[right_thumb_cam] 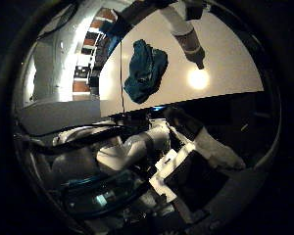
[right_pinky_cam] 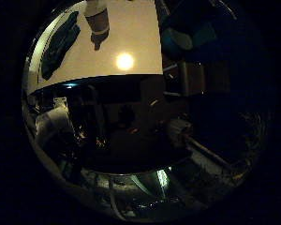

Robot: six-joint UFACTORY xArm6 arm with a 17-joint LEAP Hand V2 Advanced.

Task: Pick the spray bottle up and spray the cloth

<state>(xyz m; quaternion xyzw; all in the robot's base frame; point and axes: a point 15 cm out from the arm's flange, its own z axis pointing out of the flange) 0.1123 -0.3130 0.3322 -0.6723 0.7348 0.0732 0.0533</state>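
Observation:
A teal cloth point(right_thumb_cam: 145, 69) lies crumpled on a pale table point(right_thumb_cam: 235, 59). A spray bottle point(right_thumb_cam: 188, 34) with a white body stands on the table right beside the cloth. The right little finger side palm view shows the same cloth point(right_pinky_cam: 61, 42) and bottle point(right_pinky_cam: 96, 23) on the table, small and far off. My right hand point(right_thumb_cam: 137, 157) is well away from the table edge, with white and black fingers point(right_pinky_cam: 54, 122) reaching loosely into the views, and it touches neither thing.
A bright spot of lamp glare point(right_thumb_cam: 197, 78) sits on the table near the bottle. Shelving and room clutter point(right_thumb_cam: 83, 59) show beyond the table's far side. A blue object point(right_pinky_cam: 183, 39) stands off the table's edge.

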